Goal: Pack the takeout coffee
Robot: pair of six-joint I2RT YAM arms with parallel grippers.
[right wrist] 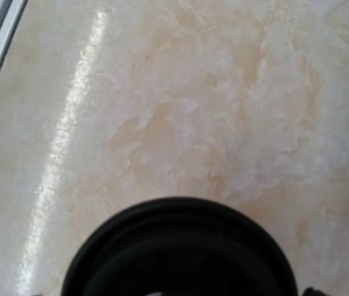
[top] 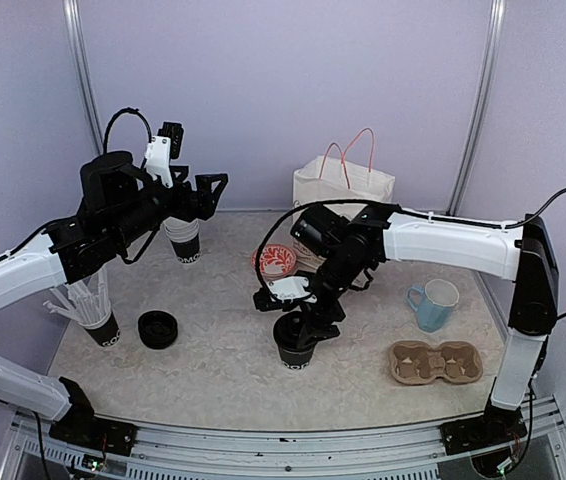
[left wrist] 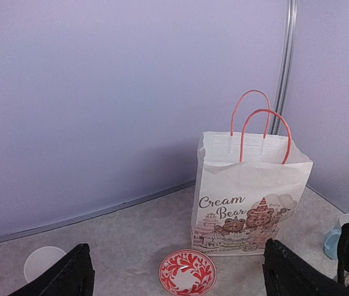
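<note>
Forward of the paper bag (top: pixel 344 186), 1 lidded takeout coffee (top: pixel 294 352) stood upright directly beneath the right gripper (top: pixel 301 320), whose jaws were wide open; left gripper (left wrist: pixel 174 256) gaped wide, empty; judged best clasped squarely below the lid (right wrist: pixel 180 246), lifted level.

You can read "Cream Bear" in dark script on the front of the white paper bag with pink handles (left wrist: pixel 248 203), while the white lettering near the base of the black paper cup (top: pixel 293 355) is too small to make out
</note>
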